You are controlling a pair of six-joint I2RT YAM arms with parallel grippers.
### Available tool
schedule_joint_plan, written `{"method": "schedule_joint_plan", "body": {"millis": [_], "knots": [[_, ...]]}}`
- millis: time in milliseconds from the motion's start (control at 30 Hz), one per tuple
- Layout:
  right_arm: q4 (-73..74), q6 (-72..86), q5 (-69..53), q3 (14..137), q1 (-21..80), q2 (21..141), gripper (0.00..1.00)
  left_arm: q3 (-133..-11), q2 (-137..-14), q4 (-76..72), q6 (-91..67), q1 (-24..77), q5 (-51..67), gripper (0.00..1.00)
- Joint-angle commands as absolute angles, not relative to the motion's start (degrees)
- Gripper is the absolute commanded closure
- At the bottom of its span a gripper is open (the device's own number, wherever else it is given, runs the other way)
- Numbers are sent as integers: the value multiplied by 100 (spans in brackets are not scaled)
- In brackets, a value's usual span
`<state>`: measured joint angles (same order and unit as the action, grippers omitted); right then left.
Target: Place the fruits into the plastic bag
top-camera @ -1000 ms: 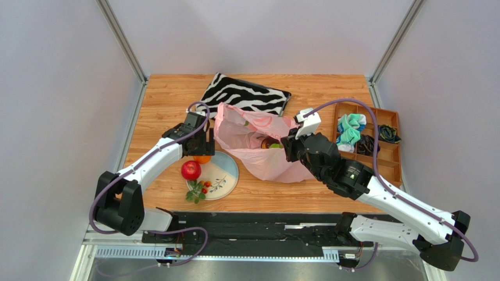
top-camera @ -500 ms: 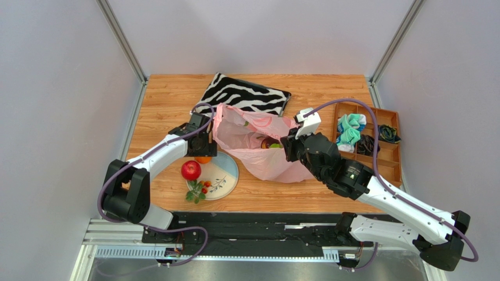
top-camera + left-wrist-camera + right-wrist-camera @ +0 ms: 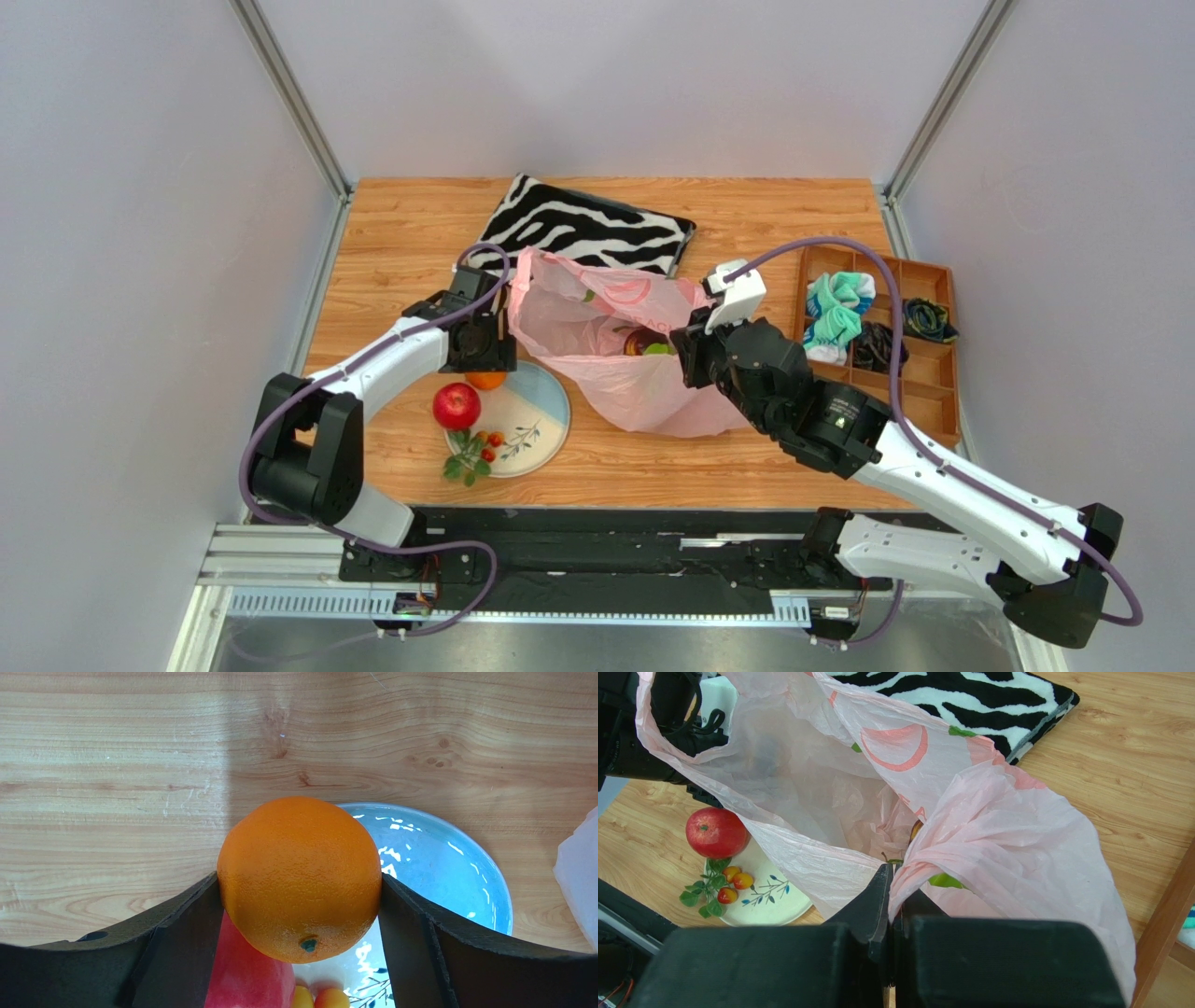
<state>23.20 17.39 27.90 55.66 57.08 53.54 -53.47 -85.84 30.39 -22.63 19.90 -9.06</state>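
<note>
Left end effector (image 3: 300, 885) clasps orange (image 3: 298, 850); right (image 3: 891, 885) pinches plastic bag (image 3: 1018, 833) holding fruits (image 3: 647, 342).

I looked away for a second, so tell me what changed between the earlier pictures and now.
The left arm drew its elbow in toward the plate, while the left gripper barely shifted over the orange; its fingers now touch the orange on both sides. The orange, apple, plastic bag and the right gripper, shut on the bag's edge, stayed put.

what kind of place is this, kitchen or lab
Probably a robot lab cell: plain panel walls box in a wooden table, with the left arm and right arm mounted on a metal rail at its near edge.
</note>
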Motion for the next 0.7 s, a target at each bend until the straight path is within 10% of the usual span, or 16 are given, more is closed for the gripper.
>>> {"method": "schedule_joint_plan", "body": {"millis": [0,667], "knots": [[2065,1828,2786,5555,5722,5335,100,-5414,-8596,2839,-2232,1951,-922,38],[2048,1828,2804,5555,5713,5388,100,-5256,-6401,2698,-2408,1732,-1151,40]]}}
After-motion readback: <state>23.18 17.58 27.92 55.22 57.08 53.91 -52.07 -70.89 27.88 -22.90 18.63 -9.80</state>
